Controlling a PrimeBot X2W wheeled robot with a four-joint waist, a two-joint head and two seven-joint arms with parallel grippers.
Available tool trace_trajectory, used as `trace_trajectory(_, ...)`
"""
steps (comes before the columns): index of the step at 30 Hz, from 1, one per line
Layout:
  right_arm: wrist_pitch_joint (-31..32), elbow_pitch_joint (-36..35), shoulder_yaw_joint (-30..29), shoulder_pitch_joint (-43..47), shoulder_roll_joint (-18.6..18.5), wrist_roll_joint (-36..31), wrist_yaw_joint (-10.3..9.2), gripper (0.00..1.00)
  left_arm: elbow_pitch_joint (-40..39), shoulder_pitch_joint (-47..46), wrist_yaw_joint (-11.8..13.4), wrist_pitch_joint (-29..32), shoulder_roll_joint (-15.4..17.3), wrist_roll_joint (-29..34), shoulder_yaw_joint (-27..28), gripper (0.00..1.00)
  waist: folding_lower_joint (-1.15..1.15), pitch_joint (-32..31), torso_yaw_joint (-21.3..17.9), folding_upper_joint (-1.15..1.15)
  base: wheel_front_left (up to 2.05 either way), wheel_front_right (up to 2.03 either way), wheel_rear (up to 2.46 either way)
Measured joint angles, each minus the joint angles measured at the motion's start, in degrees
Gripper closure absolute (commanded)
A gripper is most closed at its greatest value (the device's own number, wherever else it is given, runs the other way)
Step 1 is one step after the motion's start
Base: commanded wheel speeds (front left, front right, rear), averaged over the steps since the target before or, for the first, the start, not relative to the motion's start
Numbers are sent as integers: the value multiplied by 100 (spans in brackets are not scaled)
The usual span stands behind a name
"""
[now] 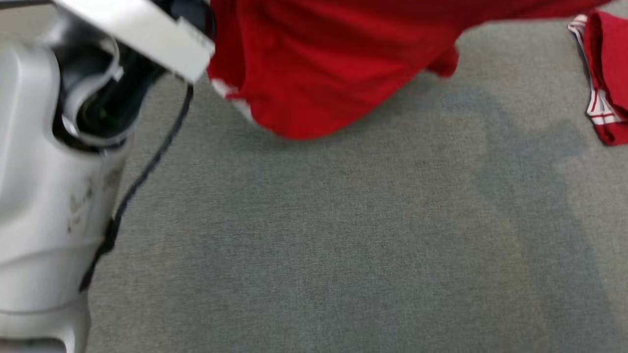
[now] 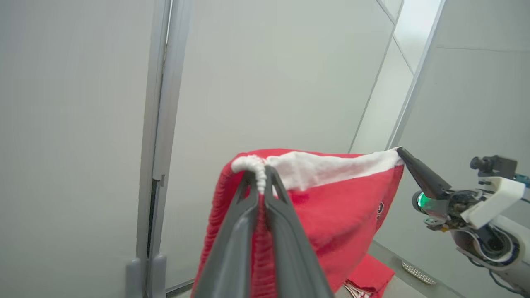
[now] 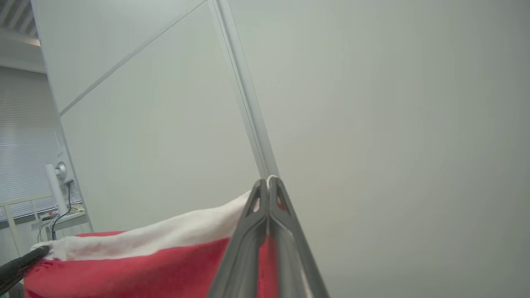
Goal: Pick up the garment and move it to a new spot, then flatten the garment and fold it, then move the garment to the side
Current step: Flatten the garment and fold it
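Up at its white edge (image 2: 327, 167), the left gripper (image 2: 260, 176) and right gripper (image 3: 268, 184) clamp the garment (image 2: 343, 219) taut, probably for flattening.

Indoor test bay of the office-lab sort, walled off. Pale flat partition panels (image 2: 269, 74) meet in slim grey metal frame posts (image 2: 159, 124), and a diagonal seam (image 3: 132, 62) crosses the panels at the upper left of the right wrist view. The work surface is plain grey woven fabric (image 1: 343, 245) across the head view. At the far left of the right wrist view are slatted window blinds (image 3: 25, 145), a ledge (image 3: 62, 219) with trailing cables, and a small white device on a post (image 3: 56, 182).
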Motion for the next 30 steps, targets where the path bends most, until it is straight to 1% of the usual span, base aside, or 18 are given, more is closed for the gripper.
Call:
trace_trajectory(2, 1, 168, -172, -669, 98, -4, -1, 100, 288, -889, -1, -410, 23, 166, -238, 100, 0, 247, -120, 0, 0, 0, 0)
trace_trajectory(4, 0, 272, -398, -1241, 175, -120, -1, 100, 605, -1631, -1, -837, -12, 186, -509, 100, 0, 488, -245, 0, 0, 0, 0)
trace_trajectory(7, 0, 268, -662, -1782, 215, -368, -1, 100, 1005, -2462, -3, -1529, 22, 226, -1033, 100, 0, 811, -429, 0, 0, 0, 0)
trace_trajectory(10, 0, 104, -790, -1859, 221, -514, -1, 100, 1252, -2843, -11, -2229, 159, 57, -1569, 100, 0, 1042, -600, 0, 0, 0, 0)
trace_trajectory(13, 0, -244, -776, -1542, 190, -470, -1, 100, 1333, -2727, -12, -2715, 445, -223, -2178, 100, 0, 1150, -737, 0, 0, 0, 0)
trace_trajectory(16, 0, -621, -604, -709, 115, -269, -1, 100, 1177, -2117, -18, -2984, 880, -434, -2839, 100, 0, 1121, -778, 0, 0, 0, 0)
trace_trajectory(17, 0, -771, -552, -400, 62, -204, -1, 100, 1076, -1842, -19, -3081, 1009, -490, -2967, 100, 0, 1091, -774, 0, 0, 0, 0)
trace_trajectory(19, 1, -1000, -471, 320, -104, -60, -1, 100, 827, -1210, -19, -3207, 1267, -670, -3114, 100, 0, 1023, -750, 0, 0, 0, 0)
trace_trajectory(21, 0, -1156, -469, 1162, -193, 69, -1, 100, 583, -450, -18, -3277, 1483, -795, -3182, 100, 0, 946, -717, 0, 0, 0, 0)
trace_trajectory(24, 1, -1271, -498, 2514, -243, 263, -1, 100, 231, 800, -18, -3296, 1741, -957, -3314, 100, 0, 824, -656, 0, 0, 0, 0)
trace_trajectory(25, 0, -1323, -541, 2940, -200, 369, -1, 100, 112, 1212, -18, -3296, 1778, -988, -3277, 100, 0, 786, -633, 0, 0, 0, 0)
trace_trajectory(27, 0, -1422, -586, 3741, -92, 555, -1, 100, -112, 2014, -18, -3304, 1750, -1096, -2964, 100, 0, 702, -592, 0, 0, 0, 0)
trace_trajectory(30, 1, -1625, -636, 4719, 51, 803, -1, 100, -399, 3062, -18, -3303, 1712, -1053, -2619, 100, 0, 550, -541, 0, 0, 0, 0)
